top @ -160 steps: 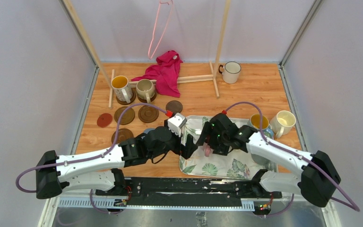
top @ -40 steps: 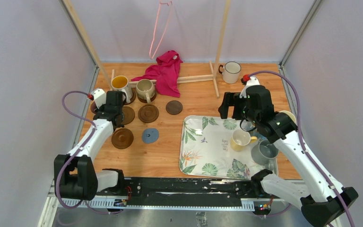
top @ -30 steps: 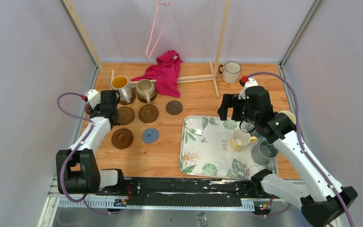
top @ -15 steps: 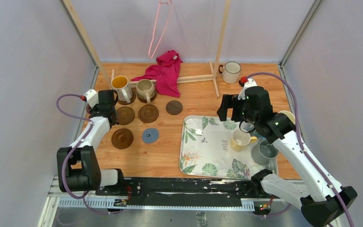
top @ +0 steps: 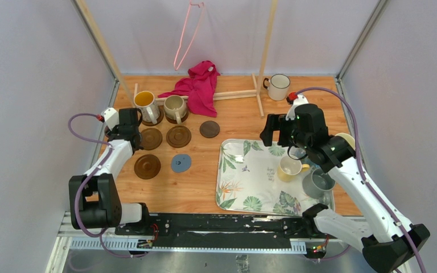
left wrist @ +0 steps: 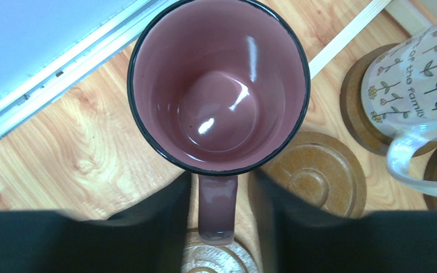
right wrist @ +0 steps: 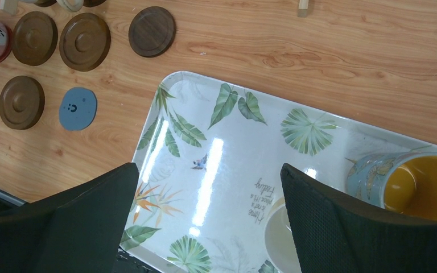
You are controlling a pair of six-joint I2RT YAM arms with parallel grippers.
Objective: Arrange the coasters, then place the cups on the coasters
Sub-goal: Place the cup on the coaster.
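Left gripper [left wrist: 218,185] is over the maroon-pink ceramic mug [left wrist: 219,85] at the table's far-left edge. Jaws are slightly parted and straddle the handle with a thin gap each side, so we see no clamp. The mug stands upright; we can't tell what's under it.

Right gripper [right wrist: 206,169] hangs above the leaf-patterned rectangular tray [right wrist: 233,165], jaws wide, holding nothing.

On the tray: cream-yellow mug [top: 289,168], grey mug [top: 317,183], blue mug with yellow inside [right wrist: 409,182].

Back left, the floral mug with orange-yellow inside [top: 145,106] and the beige mug [top: 174,107] each sit on a dark brown round coaster [left wrist: 353,96]. Four more brown discs [top: 178,136] and one grey-blue disc [top: 181,163] lie bare.

White dark-rimmed mug [top: 277,86] stands on the wood, back right.
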